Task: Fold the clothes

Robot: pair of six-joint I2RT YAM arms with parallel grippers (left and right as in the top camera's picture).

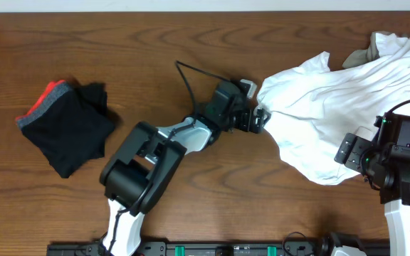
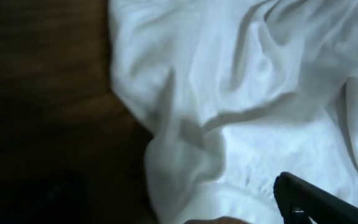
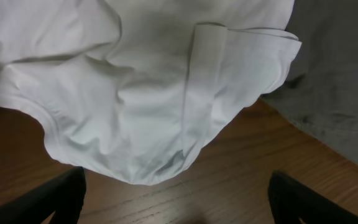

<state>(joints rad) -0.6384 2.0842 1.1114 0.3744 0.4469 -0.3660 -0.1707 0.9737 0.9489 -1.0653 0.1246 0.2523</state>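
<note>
Right gripper (image 3: 178, 194): jaws wide apart, empty, hem of white T-shirt (image 1: 333, 99) just at its 12 o'clock. Left gripper (image 1: 257, 118) at shirt's 9 o'clock edge; jaws wide apart. Shirt crumpled at table's (image 1: 191, 43) 3 o'clock, unfolded. Black garment (image 1: 68, 128) at 9 looks folded. Bare wood between for spreading; grey cloth (image 1: 361, 55) crowds shirt at 1.

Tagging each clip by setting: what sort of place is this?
Probably a robot lab bench, not a home: the left arm and right arm fixed at a wooden table, with a white T-shirt and a folded dark garment laid out.
</note>
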